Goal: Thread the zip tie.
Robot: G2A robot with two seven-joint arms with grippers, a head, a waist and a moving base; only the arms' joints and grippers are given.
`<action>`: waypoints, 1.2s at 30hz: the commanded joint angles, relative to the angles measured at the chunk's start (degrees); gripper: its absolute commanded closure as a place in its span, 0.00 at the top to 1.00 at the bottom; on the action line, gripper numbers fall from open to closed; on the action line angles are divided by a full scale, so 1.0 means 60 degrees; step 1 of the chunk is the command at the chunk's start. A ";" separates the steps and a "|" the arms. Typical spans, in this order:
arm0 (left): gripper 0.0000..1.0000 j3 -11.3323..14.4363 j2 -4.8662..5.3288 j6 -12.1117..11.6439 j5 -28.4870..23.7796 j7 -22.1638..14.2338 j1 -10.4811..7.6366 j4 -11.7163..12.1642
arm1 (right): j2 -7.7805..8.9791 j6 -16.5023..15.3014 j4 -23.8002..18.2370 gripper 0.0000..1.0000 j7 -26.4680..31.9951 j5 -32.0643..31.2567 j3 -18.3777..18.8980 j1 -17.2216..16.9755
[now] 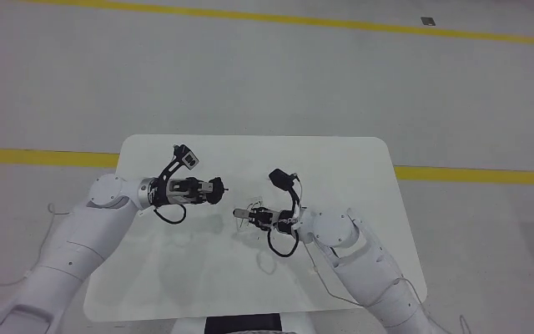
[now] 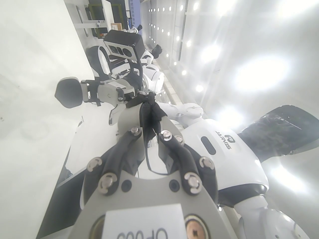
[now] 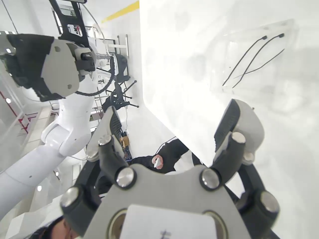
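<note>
My left gripper [image 2: 147, 101] is shut on a black zip tie [image 2: 147, 150], whose strap curves back in a loop between the fingers toward the wrist. In the top view this gripper [image 1: 220, 189] hovers over the middle of the white table [image 1: 334, 167], pointing at my right gripper [image 1: 242, 215], a short gap away. The right gripper [image 3: 172, 120] stands open with nothing between its ribbed pads [image 3: 228, 119]. Past it, a clear tray [image 3: 286, 50] lies flat on the table and holds loose black zip ties [image 3: 245, 59].
The right arm's wrist camera bracket [image 2: 122, 45] rises just behind its gripper, near my left fingertips. The table's rounded corner and edge [image 3: 149, 105] lie far from the open right gripper. Bare tabletop spreads to the far right side [image 1: 359, 192].
</note>
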 commanded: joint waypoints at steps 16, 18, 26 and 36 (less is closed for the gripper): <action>0.00 0.0000 0.0000 0.0000 0.0000 0.0000 0.0000 0.0000 | -0.0946 0.0004 0.0994 1.00 0.1754 -0.3409 -0.0806 0.1480; 0.00 0.0000 0.0000 0.0000 0.0000 0.0000 0.0000 0.0000 | -0.1160 0.0004 0.1080 1.00 0.2182 -0.4002 -0.0752 0.1574; 0.00 0.0000 0.0000 0.0000 0.0000 0.0000 0.0000 0.0000 | -0.2219 0.0004 0.1000 1.00 0.3713 -0.5949 -0.0134 0.1307; 0.00 0.0000 0.0000 0.0000 0.0000 0.0000 0.0000 0.0000 | -0.2219 0.0004 0.1000 1.00 0.3713 -0.5949 -0.0134 0.1307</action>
